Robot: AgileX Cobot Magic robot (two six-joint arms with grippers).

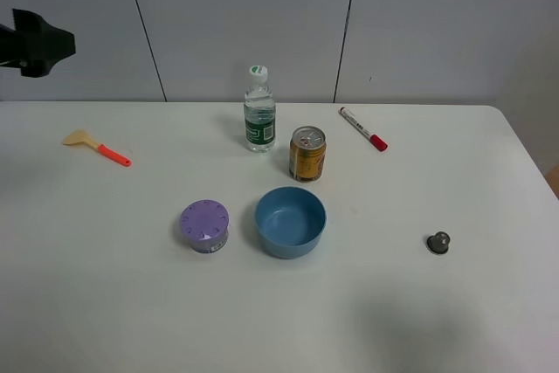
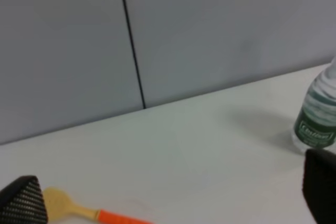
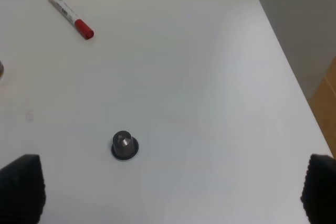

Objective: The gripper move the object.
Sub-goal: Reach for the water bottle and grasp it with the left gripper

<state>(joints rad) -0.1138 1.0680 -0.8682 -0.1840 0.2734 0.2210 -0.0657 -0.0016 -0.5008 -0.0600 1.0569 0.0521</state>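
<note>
The clear water bottle (image 1: 259,111), with a white cap and green label, stands upright at the back middle of the white table (image 1: 105,303). It also shows at the edge of the left wrist view (image 2: 317,116). My left gripper (image 2: 170,203) is open and empty, well left of the bottle and above the table's back left. A black part of the left arm (image 1: 39,41) shows at the far left of the exterior view. My right gripper (image 3: 170,190) is open and empty above the table's right side, far from the bottle.
A gold can (image 1: 307,154) stands just right of and in front of the bottle. A blue bowl (image 1: 290,221) and a purple lidded tub (image 1: 204,226) sit nearer the front. A red-capped marker (image 1: 362,128), a spatula (image 1: 96,148) and a small dark knob (image 1: 438,242) lie around.
</note>
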